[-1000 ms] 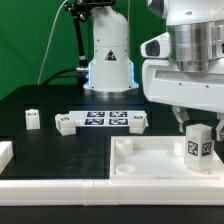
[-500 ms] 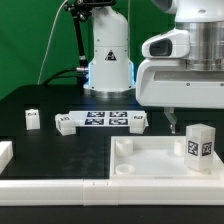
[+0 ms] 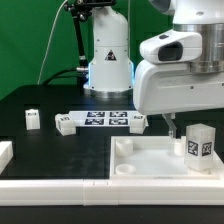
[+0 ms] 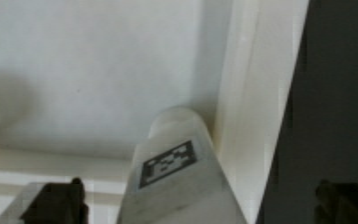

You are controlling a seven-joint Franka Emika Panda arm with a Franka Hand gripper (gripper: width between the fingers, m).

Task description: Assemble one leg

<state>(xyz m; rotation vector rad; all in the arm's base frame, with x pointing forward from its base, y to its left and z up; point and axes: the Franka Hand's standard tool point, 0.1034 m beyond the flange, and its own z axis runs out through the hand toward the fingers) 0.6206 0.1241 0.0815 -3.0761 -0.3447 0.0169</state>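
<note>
The leg (image 3: 198, 143) is a small white block with a black-and-white tag. It stands upright in the near right corner of the white tray (image 3: 150, 168). My gripper (image 3: 185, 120) is open around its upper part, not touching it. One dark finger (image 3: 170, 122) shows beside the leg's top. In the wrist view the leg (image 4: 172, 160) stands free between the two dark fingertips (image 4: 60, 202) of my gripper (image 4: 202, 205), next to the tray's wall (image 4: 256, 90).
Three more small tagged white blocks (image 3: 32, 119), (image 3: 66, 123), (image 3: 139, 121) stand on the black table, two of them at the ends of the marker board (image 3: 103, 119). The arm's white base (image 3: 108, 60) is behind. A white part (image 3: 5, 152) lies at the left edge.
My gripper has let go of the leg. The leg stays upright in the tray.
</note>
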